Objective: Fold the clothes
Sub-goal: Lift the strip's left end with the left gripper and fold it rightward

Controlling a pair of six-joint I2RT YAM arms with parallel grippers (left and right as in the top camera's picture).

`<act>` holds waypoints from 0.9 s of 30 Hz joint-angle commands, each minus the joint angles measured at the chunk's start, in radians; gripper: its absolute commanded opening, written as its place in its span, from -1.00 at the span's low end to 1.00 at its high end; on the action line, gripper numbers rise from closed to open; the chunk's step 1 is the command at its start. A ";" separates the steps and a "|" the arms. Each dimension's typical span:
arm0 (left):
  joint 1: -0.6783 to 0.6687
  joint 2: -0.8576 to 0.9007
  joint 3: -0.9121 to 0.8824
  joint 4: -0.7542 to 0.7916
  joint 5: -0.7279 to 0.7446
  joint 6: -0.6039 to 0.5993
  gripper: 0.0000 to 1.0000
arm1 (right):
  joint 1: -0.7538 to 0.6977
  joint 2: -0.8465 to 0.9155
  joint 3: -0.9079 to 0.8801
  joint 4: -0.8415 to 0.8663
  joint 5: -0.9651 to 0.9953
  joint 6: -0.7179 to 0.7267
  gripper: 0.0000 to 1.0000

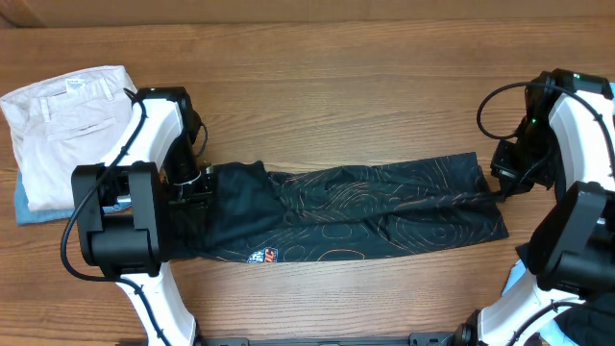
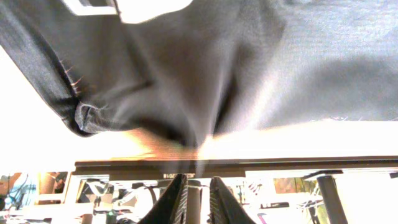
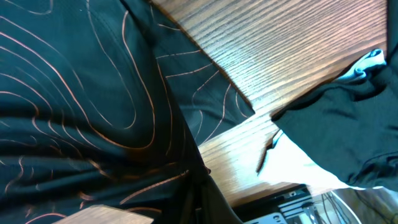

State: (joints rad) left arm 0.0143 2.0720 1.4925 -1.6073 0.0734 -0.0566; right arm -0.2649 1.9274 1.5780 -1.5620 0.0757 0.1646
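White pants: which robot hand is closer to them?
Left. The left gripper is just beside the white pants, at one end of the black top; the right gripper is far across the table at the other end.

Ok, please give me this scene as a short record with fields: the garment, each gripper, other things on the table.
garment: black sports top with orange contour lines, stretched lengthwise across the table
left gripper: slightly open at its left end
right gripper: shut on its right end
other: folded white trousers on a blue cloth, beside the left arm
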 commanded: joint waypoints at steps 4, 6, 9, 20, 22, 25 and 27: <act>-0.008 -0.020 -0.006 -0.007 -0.010 -0.011 -0.55 | 0.001 -0.013 -0.037 0.023 0.021 0.012 -0.78; -0.008 -0.020 -0.006 -0.007 -0.010 -0.011 -0.55 | 0.001 -0.013 -0.039 0.031 0.021 0.012 -0.74; -0.008 -0.020 -0.006 0.003 -0.001 -0.011 -0.54 | 0.001 -0.013 -0.040 0.037 0.021 0.012 -0.69; -0.042 -0.020 -0.006 0.185 0.295 0.044 -0.46 | 0.001 -0.013 -0.040 0.058 -0.014 0.019 -0.53; -0.069 -0.020 -0.006 0.241 0.354 0.055 -0.42 | 0.002 -0.013 -0.040 0.061 -0.018 0.019 -0.47; -0.111 -0.020 -0.006 0.300 0.391 0.053 -0.36 | 0.002 -0.013 -0.040 0.061 -0.017 0.019 -0.41; -0.138 -0.020 -0.006 0.331 0.409 0.037 -0.35 | 0.002 -0.013 -0.040 0.063 -0.017 0.019 -0.41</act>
State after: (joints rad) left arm -0.0872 2.0720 1.4910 -1.2976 0.3855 -0.0296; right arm -0.2649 1.9274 1.5440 -1.5032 0.0662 0.1795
